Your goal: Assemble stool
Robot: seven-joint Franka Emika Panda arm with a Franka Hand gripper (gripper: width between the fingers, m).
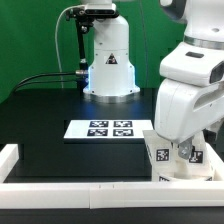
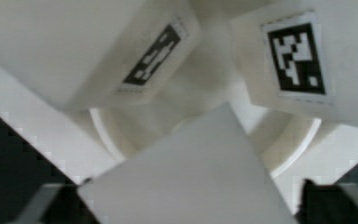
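Nearest in the exterior view, a long white edge rail [image 1: 80,187] is seen bordering the black bench [image 1: 60,150], with a shorter side piece running back at the exterior view's left. The bench is thus fenced in like a shallow tray, and the stool parts are held within that border.

Just behind the rail, toward the exterior view's right, the stool parts [image 1: 172,160] are found bunched together under the arm's wrist. White chunky pieces are shown there, each faced with black-and-white square tags, and they are seen resting close against the rail. Which piece is the seat and which are legs cannot be told from this view.

The hand [image 1: 176,150] is lowered right into that cluster. Whether it is released or clenched on a part cannot be told, since its fingers are mostly hidden among the white pieces in the exterior view and the wrist view is blurred.

In the wrist view, two tagged white faces [image 2: 286,55] are seen tilted apart, with a pale wedge-shaped part [image 2: 202,165] filling the middle and a curved white edge behind it; the picture is blurred.

Farther back from the rail, the marker board [image 1: 112,129] is seen lying flat on the bench, four tags printed on it, well apart from the stool parts.

Beyond the marker board, the arm's white base [image 1: 108,65] is seen standing before a green backdrop
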